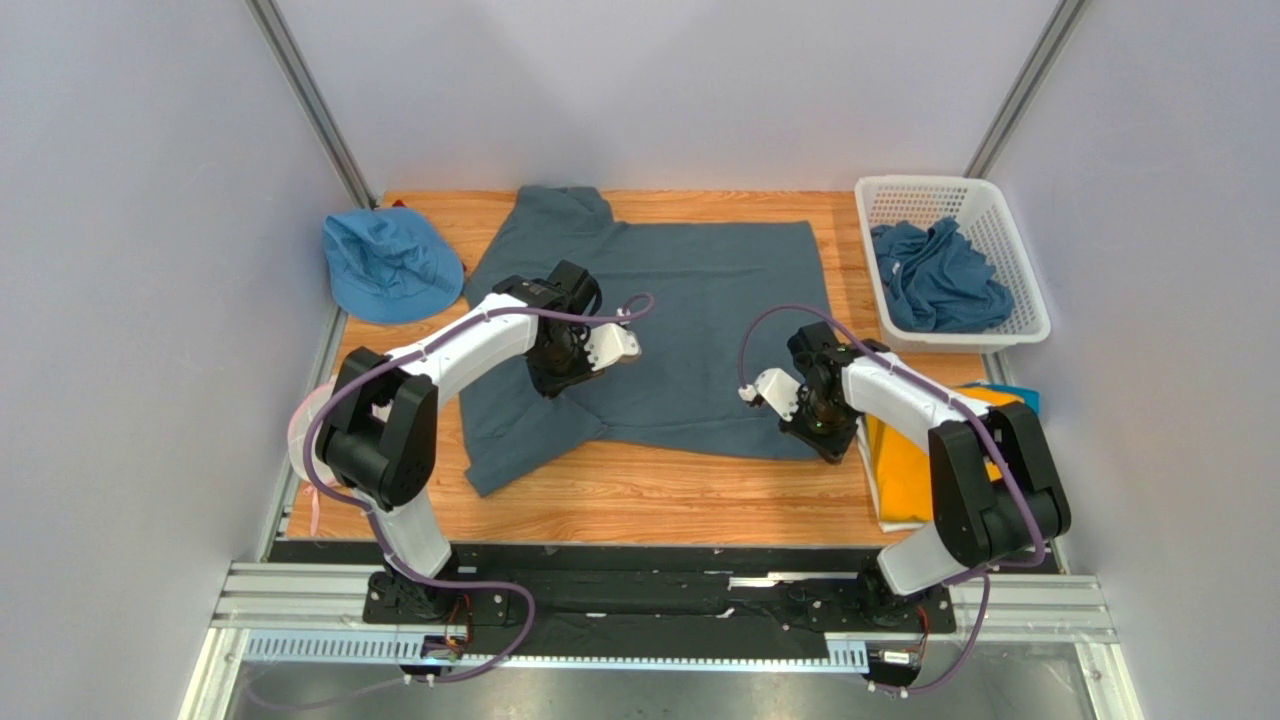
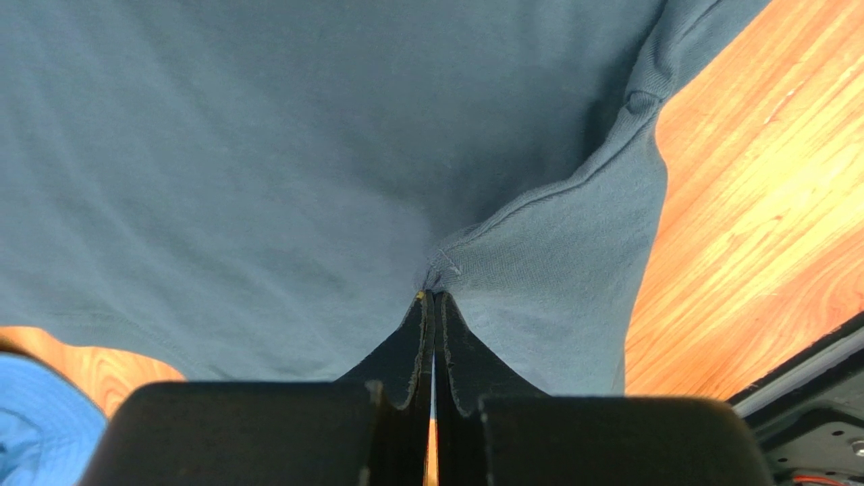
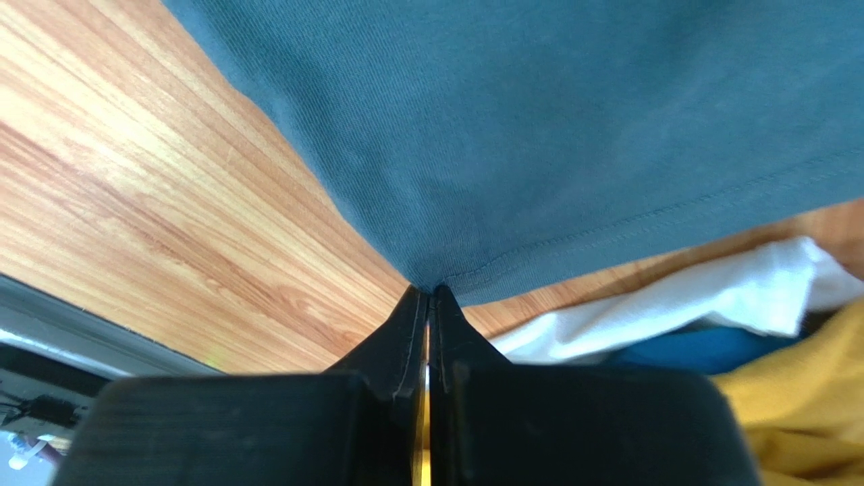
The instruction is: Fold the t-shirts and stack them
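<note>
A dark slate-blue t-shirt point(image 1: 684, 323) lies spread on the wooden table. My left gripper point(image 1: 564, 375) is shut on the shirt point(image 2: 304, 152) at the seam where the near sleeve meets the body. My right gripper point(image 1: 819, 435) is shut on the shirt's near right hem corner point(image 3: 568, 132). A pile with a mustard-yellow shirt point(image 1: 911, 468), a white shirt point(image 3: 730, 289) and a bright blue shirt point(image 3: 700, 349) lies at the right. More slate-blue shirts point(image 1: 939, 278) fill the basket.
A white plastic basket point(image 1: 1022, 248) stands at the back right. A bright blue floppy hat point(image 1: 391, 263) lies at the back left. Grey walls close in both sides. A black rail point(image 1: 661, 563) runs along the near table edge.
</note>
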Controlling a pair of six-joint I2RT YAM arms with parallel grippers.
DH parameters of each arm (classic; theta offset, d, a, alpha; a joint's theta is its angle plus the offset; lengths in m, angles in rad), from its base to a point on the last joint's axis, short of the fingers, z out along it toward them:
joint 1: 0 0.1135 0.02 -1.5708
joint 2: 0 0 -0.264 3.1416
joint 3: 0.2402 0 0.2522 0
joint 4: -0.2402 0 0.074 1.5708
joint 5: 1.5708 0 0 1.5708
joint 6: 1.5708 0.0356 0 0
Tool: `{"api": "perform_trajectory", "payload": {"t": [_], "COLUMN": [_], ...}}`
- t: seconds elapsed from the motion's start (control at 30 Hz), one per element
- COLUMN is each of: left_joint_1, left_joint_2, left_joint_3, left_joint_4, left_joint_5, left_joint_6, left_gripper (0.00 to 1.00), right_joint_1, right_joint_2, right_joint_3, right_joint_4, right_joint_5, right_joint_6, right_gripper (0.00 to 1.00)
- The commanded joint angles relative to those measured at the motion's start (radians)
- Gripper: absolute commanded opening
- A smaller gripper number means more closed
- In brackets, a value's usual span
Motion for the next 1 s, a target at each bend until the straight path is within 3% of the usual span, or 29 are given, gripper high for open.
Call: {"api": "perform_trajectory", "payload": {"t": [0.0, 0.47, 0.97], "left_joint_1": [-0.002, -0.002, 0.013], "left_joint_2": [-0.020, 0.006, 0.075], "left_joint_3": [0.053, 0.205, 0.308], "left_joint_4": [0.005, -0.029, 0.008], "left_joint_5": [-0.027, -0.113, -0.182], "left_joint_6": [0.036, 0.105, 0.176], "left_gripper": [0.00, 0.00, 0.00], "right_joint_1": [0.001, -0.001, -0.053], "right_joint_2": [-0.045, -0.001, 0.225], "right_joint_3": [0.084, 0.291, 0.537], "right_joint_4": [-0.061, -0.163, -0.175], "right_joint_5": [0.004, 0.084, 0.102], "right_joint_6": [-0.006, -0.045, -0.079], "right_gripper": [0.00, 0.00, 0.00]}}
